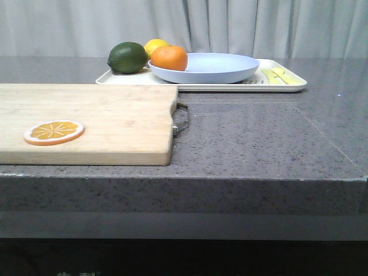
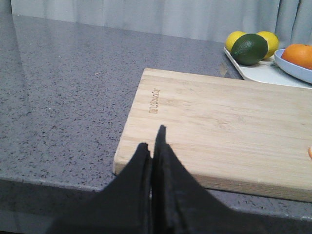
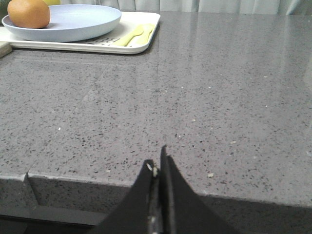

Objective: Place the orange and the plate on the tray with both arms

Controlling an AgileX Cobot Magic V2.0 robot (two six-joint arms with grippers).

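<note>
Grey speckled stone makes up the countertop (image 1: 259,138), and at its far edge, in front of the pale curtain (image 1: 230,23), sits the cream-white tray (image 1: 284,85). On the tray rests the pale lavender-blue plate (image 1: 221,66), and the orange (image 1: 169,58) lies in the plate at its left side, touching the rim there. Just left of the plate, also on the tray, stand a dark green avocado (image 1: 127,57) and a yellow lemon (image 1: 155,46) behind it; the left wrist view shows a second lemon (image 2: 234,39) beside the first. At the tray's right end lies a pale yellow spoon and fork pair (image 1: 279,75), close to the plate's edge.

Nearer to me, on the left half of the counter, lies a light wooden cutting board (image 1: 103,115) with a metal handle (image 1: 181,118) on its right end. Its far right corner comes up against the tray's front rim. A flat orange slice (image 1: 54,132) lies on the board near its front edge.

Neither arm shows from the front. From its own wrist camera, the left gripper (image 2: 153,161) hangs over the counter's near edge, at the board's near corner, black fingers pressed together with nothing between them. The right gripper (image 3: 157,168) hovers likewise over the bare front edge of the counter, well apart from the tray, its jaws closed on nothing.
</note>
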